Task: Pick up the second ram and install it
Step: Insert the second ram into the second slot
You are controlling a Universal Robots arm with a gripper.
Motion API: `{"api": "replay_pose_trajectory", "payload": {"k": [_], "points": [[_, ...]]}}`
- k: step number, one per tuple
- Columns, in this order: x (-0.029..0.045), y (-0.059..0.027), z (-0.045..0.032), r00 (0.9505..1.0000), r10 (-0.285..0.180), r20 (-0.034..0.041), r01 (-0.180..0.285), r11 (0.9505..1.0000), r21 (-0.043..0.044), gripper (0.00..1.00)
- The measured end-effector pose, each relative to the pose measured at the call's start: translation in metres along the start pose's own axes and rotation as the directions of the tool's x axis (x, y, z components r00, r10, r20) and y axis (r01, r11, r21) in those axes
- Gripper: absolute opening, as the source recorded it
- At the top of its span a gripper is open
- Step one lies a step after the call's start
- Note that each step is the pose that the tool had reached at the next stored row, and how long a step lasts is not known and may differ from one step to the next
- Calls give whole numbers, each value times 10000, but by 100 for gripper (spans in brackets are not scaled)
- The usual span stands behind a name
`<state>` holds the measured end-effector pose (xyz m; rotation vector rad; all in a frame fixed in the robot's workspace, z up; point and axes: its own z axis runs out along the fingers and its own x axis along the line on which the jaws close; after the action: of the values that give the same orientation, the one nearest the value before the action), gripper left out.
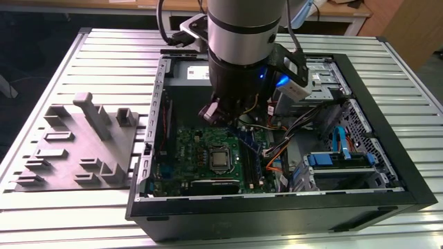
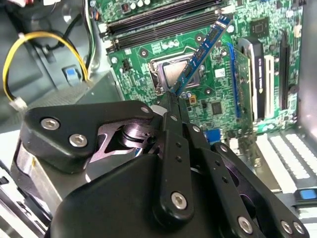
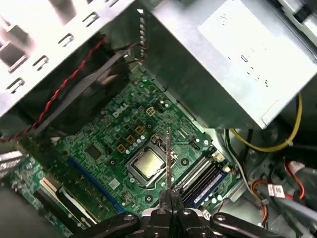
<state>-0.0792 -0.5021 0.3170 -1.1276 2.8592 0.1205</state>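
A: What is seen in the exterior view?
B: The gripper [image 1: 232,120] is seen inside the computer case [image 1: 277,215], above the motherboard [image 1: 190,150].
A: And in the second wrist view?
B: The second ram [image 2: 200,54] is clamped between the fingers [image 2: 171,113] and held over the processor socket [image 2: 171,74].
A: And the first wrist view?
B: The second ram [image 3: 168,158] is seen edge-on, gripped, near the memory slots [image 3: 205,176].

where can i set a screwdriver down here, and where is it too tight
Bare slatted table lies beyond the grey fixture, at the exterior view's left of the computer case, and in a strip before the fixture's near side. Inside the case is crowded: cables, and the gripper shut on the second ram above the motherboard.
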Motion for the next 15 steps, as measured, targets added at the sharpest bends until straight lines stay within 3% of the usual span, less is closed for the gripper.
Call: {"api": "replay_pose_trajectory", "payload": {"k": [4,8,12,15], "points": [[0,0,3,9980,631,33,-632,9980,56,11],[0,0,8,9920,1259,70,-1260,9920,110,11],[1,-1,15,9802,1979,115,-1981,9800,169,11],[2,-1,20,9683,2492,151,-2495,9682,209,11]]}}
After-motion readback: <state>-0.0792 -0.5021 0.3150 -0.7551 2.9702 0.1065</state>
